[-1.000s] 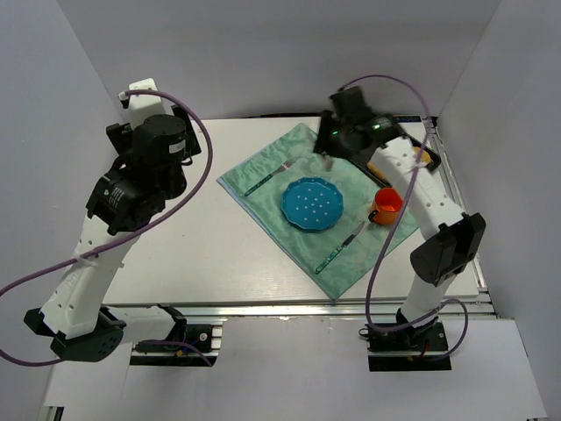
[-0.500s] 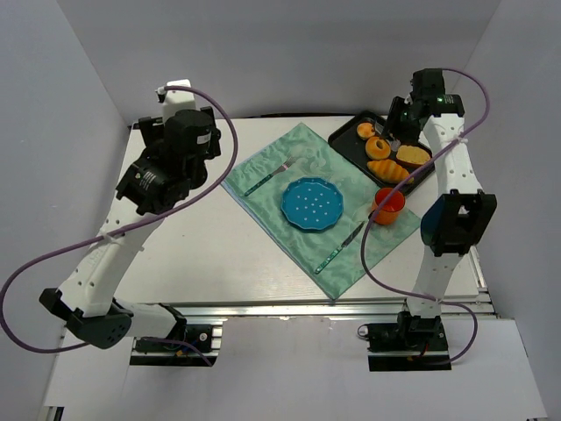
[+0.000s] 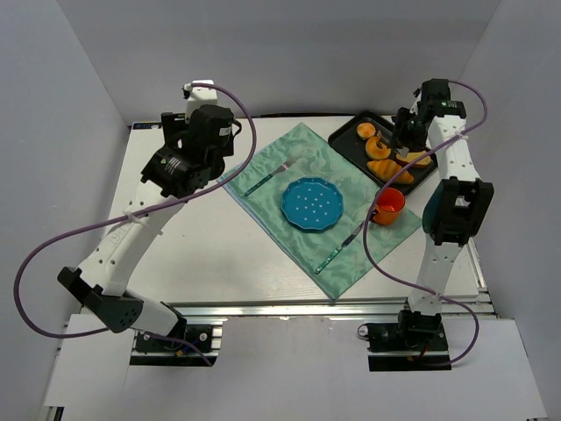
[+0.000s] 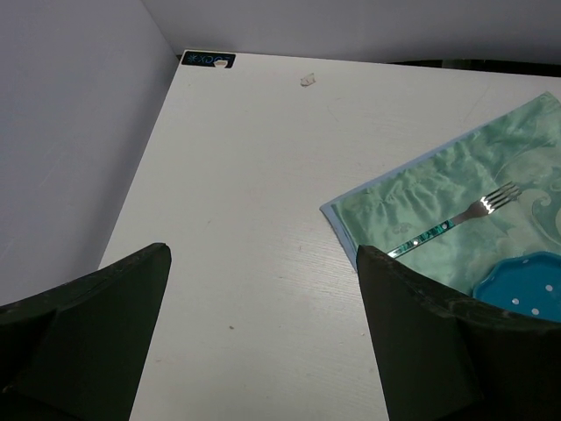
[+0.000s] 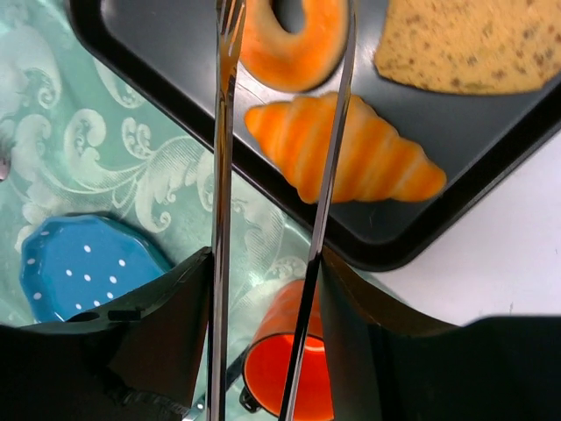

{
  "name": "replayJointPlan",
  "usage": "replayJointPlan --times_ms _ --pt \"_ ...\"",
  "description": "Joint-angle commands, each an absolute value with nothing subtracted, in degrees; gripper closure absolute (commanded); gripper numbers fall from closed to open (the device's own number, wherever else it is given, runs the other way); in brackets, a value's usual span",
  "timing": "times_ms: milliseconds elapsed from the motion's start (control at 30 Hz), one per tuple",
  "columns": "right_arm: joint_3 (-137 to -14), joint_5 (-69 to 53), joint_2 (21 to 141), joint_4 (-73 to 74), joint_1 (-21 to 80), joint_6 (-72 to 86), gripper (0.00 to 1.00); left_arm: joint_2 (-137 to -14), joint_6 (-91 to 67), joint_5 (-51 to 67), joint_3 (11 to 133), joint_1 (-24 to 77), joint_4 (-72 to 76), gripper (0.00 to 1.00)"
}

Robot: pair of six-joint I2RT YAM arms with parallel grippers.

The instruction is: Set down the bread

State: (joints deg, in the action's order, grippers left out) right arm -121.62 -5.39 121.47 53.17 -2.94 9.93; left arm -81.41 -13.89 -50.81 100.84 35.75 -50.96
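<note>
A round bun and a ring-shaped bread lie in the black tray (image 3: 344, 140) at the back right: the bun at the far end, the ring next to it. In the right wrist view the ring bread (image 5: 294, 39) lies at the top. My right gripper (image 5: 266, 263) (image 3: 406, 142) is shut on metal tongs (image 5: 221, 158). The tongs' two arms stand apart, with their tips on either side of that ring. My left gripper (image 4: 263, 263) (image 3: 187, 167) is open and empty above the bare table at the back left. The blue plate (image 3: 311, 203) (image 5: 83, 263) sits empty on the green placemat (image 3: 263, 197).
The tray also holds a ridged croissant (image 5: 346, 149) (image 3: 383, 167) and a flat brown slice (image 5: 465, 44). An orange cup (image 3: 387, 203) (image 5: 289, 368) stands just in front of the tray. A fork (image 3: 267, 177) (image 4: 456, 219) and a knife (image 3: 340, 247) flank the plate.
My right arm has swung off the placemat to the back right and now holds the tongs over the tray. My left arm has moved toward the middle of the table.
</note>
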Motion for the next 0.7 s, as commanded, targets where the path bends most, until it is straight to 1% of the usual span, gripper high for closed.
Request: replayJointPlan --times_ms 0,67,233,400,667 --pt "-122.5 -7.7 121.1 49.0 -2.7 8.3 0.45 -81.2 -13.4 -50.4 102.9 35.8 -50.4 0.02" --pt "-121.5 -8.6 121.2 48.3 -2.7 8.2 0.42 -81.3 -13.4 -50.5 102.8 35.9 -50.4 0.02" --pt "-121.5 -7.0 122.3 47.5 -2.6 7.8 0.39 -81.9 -13.3 -50.9 103.4 35.8 -50.6 0.02" --pt "-121.6 -5.9 123.0 46.8 -2.7 7.4 0.38 -82.2 -13.1 -51.6 103.6 35.8 -51.2 0.02" --pt "-120.4 -7.9 125.2 47.1 -2.7 7.0 0.36 -82.5 -13.0 -52.2 103.6 35.9 -51.2 0.02"
